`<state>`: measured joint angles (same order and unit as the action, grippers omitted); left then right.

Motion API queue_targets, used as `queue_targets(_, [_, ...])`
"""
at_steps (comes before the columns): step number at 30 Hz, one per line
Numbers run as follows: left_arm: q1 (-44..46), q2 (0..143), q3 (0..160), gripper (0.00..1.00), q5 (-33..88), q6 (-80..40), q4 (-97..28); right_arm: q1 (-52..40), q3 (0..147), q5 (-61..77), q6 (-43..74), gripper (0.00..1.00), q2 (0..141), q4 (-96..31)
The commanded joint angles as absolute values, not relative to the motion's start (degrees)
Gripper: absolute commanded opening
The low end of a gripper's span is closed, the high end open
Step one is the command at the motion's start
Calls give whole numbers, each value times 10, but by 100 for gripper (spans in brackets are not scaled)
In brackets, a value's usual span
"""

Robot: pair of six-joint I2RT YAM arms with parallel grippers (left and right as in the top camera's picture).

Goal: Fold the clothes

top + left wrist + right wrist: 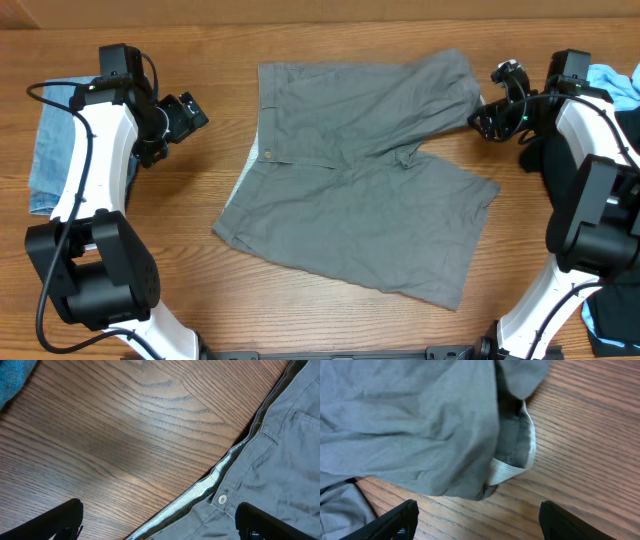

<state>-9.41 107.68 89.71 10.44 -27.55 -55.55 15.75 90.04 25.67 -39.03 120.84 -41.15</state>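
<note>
The clothes, a pair of grey shorts (360,180), lie spread flat mid-table, waistband to the left and legs to the right. My left gripper (188,114) hovers open just left of the waistband. In the left wrist view the striped waistband lining and the button (222,498) lie between its wide fingers (65,520). My right gripper (484,116) stands open at the hem of the far leg. In the right wrist view that turned-up hem (516,457) lies just ahead of the gripper (480,525), and only bare wood lies between the fingers.
A folded blue denim garment (48,150) lies at the left edge under the left arm, and its corner shows in the left wrist view (12,377). A black garment (545,160) and a light blue cloth (612,82) lie by the right arm.
</note>
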Motion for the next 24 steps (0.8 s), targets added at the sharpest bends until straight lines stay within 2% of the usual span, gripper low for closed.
queue_targets(1, [-94, 1069, 900, 100, 101, -288, -555, 153, 900, 278, -410, 83, 1226, -414])
queue_targets(3, [-94, 1069, 900, 100, 101, -288, -555, 152, 900, 285, -422, 85, 1238, -421])
queue_targets(14, [-94, 1069, 900, 100, 101, -287, -555, 122, 900, 292, -469, 78, 1251, -390])
queue_targets(21, [-94, 1069, 900, 100, 101, -288, -555, 108, 900, 242, -469, 82, 1277, -359])
queue_targets(23, [-94, 1069, 900, 100, 101, -288, -555, 108, 900, 243, -467, 71, 1284, -353])
queue_targets(24, [-94, 1069, 900, 100, 101, -288, -555, 108, 900, 243, -467, 53, 1284, -349])
